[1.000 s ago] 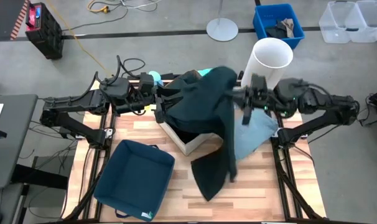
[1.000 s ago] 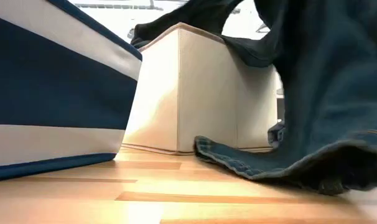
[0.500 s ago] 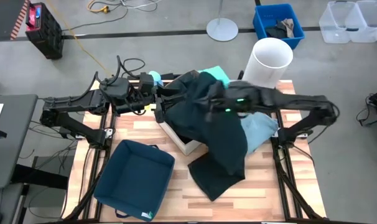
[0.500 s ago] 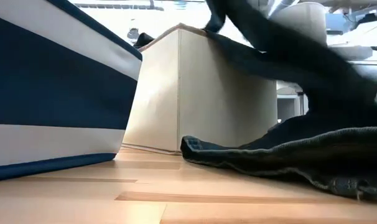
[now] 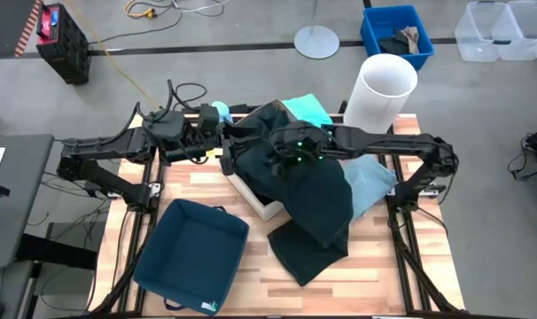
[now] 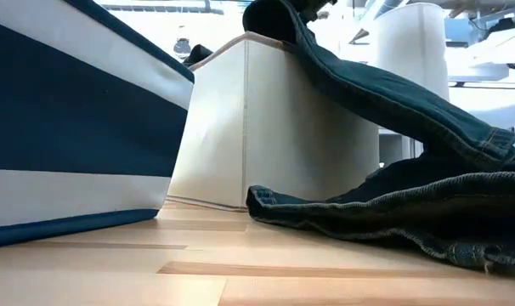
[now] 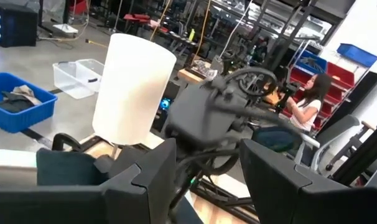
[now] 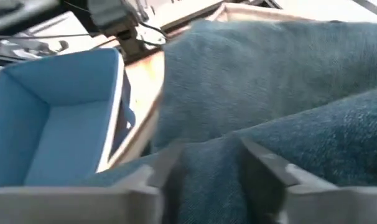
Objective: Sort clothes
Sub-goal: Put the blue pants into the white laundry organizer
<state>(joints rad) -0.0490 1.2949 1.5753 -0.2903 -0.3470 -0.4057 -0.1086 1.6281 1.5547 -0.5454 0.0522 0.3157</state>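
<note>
your right gripper (image 5: 282,155) sat over beige box (image 6: 266,127) | jeans (image 5: 317,199) draped beneath jaws, grip can't tell | left gripper (image 7: 204,171) jaws apart, empty

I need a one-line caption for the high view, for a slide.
The right tool drapes dark jeans over the beige box, trailing onto the table beside the navy box; the left tool waits behind.

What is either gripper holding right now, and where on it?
Right gripper is letting go of the dark green-black denim jeans at the bunched part over the beige fabric box; left gripper holds nothing.
</note>
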